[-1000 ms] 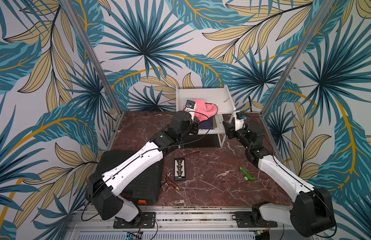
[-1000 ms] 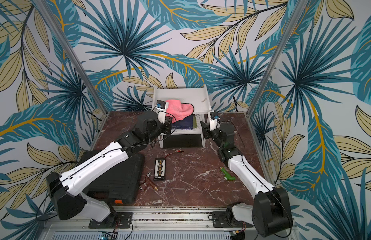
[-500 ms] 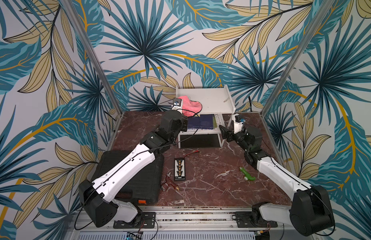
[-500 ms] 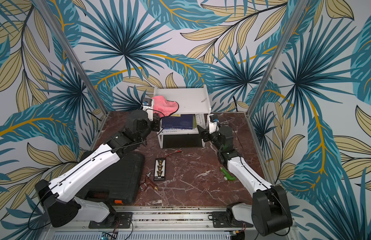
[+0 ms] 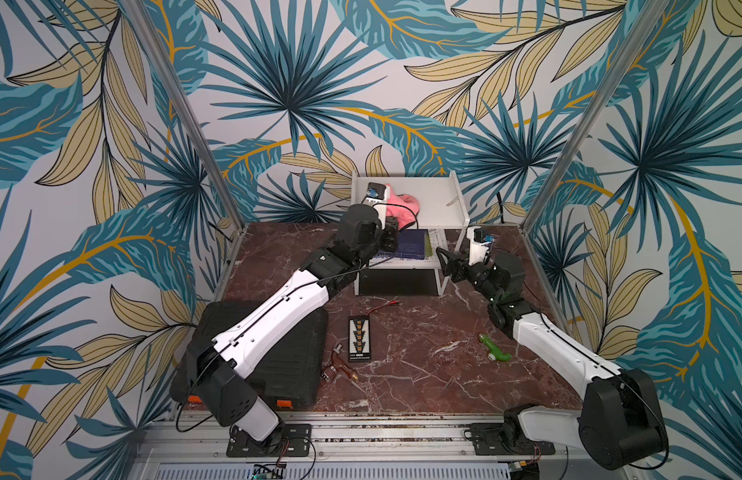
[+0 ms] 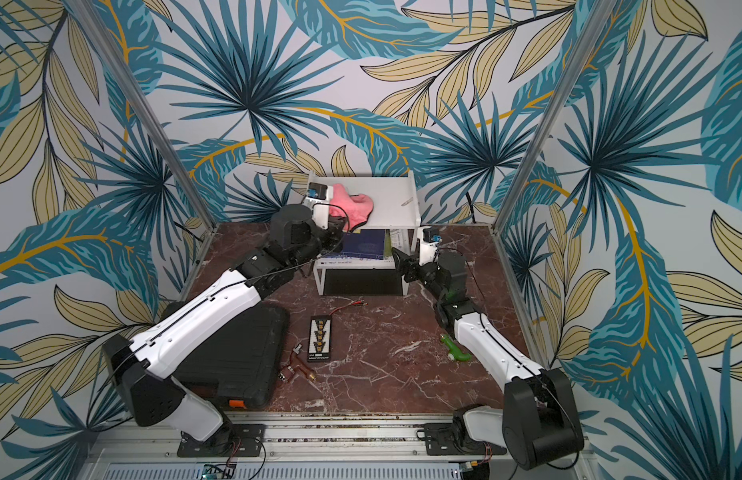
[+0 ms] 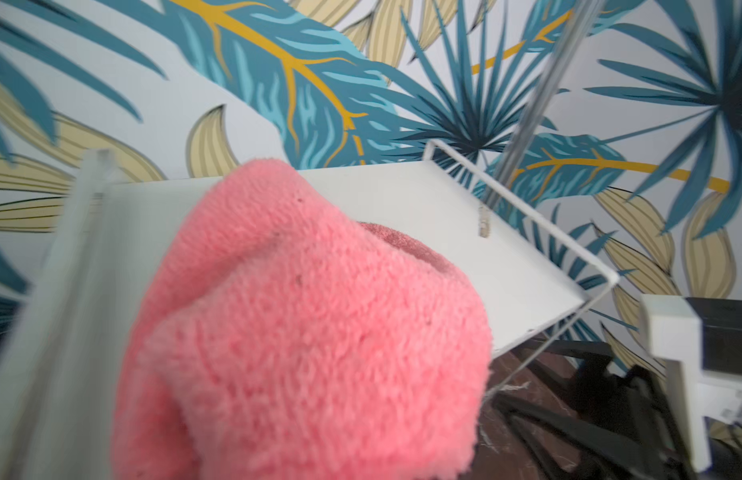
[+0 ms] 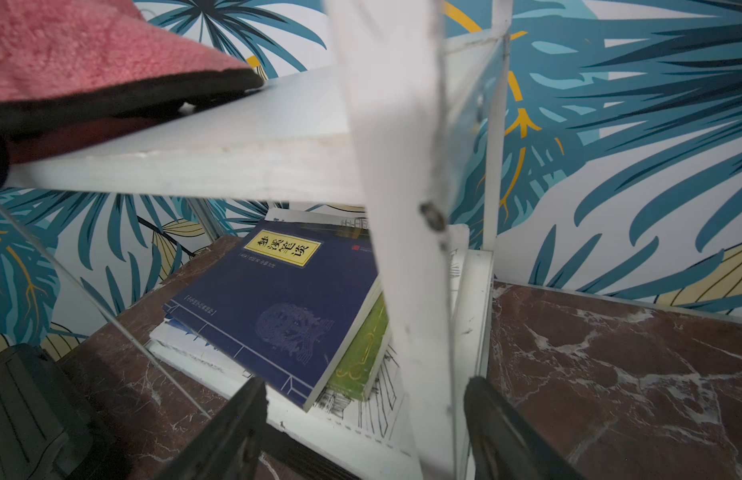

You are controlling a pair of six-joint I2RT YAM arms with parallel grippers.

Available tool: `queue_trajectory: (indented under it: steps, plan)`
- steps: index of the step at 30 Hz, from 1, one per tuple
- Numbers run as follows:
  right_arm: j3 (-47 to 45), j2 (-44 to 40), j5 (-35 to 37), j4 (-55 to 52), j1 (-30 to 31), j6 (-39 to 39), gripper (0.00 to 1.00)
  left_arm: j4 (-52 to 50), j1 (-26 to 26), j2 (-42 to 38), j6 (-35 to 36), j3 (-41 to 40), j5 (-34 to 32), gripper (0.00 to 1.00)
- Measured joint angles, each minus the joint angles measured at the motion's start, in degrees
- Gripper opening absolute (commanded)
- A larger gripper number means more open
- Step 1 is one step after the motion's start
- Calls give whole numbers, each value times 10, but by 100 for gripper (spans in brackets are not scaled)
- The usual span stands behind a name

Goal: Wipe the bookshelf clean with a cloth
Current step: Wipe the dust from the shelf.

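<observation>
Gripping the pink cloth (image 5: 406,203) in my left tool (image 5: 392,221), I have the jaws clamped on the fabric, and the fingers are hidden by the fuzz, which fills the lower middle of my left wrist view. The cloth lies bunched on the left half of the top board of the white bookshelf (image 5: 438,193), which stands at the back of the dark red marble surface (image 5: 423,357) against the leaf-patterned wall. Part of the cloth's dark trimmed edge overhangs the front of the board. A small grey scrap (image 5: 451,201) lies on the bare right part of the board, well apart from the cloth. My right tool (image 8: 364,386) sits low at the bookshelf's front right leg, its jaws spread wide and holding nothing. In my right wrist view the white leg runs down between the two fingers, and I cannot tell whether either touches it. On the lower tier a dark blue book (image 8: 278,307) with a yellow title label lies on top of a green-covered book (image 8: 367,349) and some white printed papers (image 8: 186,347). Nearer to me, a black ribbed case (image 5: 294,365) lies under my left arm. A narrow black connector strip (image 5: 359,338) and a red wire (image 5: 382,306) lie in the middle. A small green plastic toy (image 5: 496,351) lies just beside my right forearm.
</observation>
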Motion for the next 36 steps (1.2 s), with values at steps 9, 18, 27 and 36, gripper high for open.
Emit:
queue_trajectory:
  steps: [9,18,27,36]
  plan:
    - [1,0,23,-30,0,2,79,-24,12,-66,9,-64,-108,0]
    - [2,1,22,-23,0,27,82,50,37,-72,-57,-57,48,0]
    - [11,1,26,-27,0,43,82,-24,16,47,-9,65,5,0]
    - [12,0,24,-34,0,45,82,-82,79,95,71,177,-144,0]
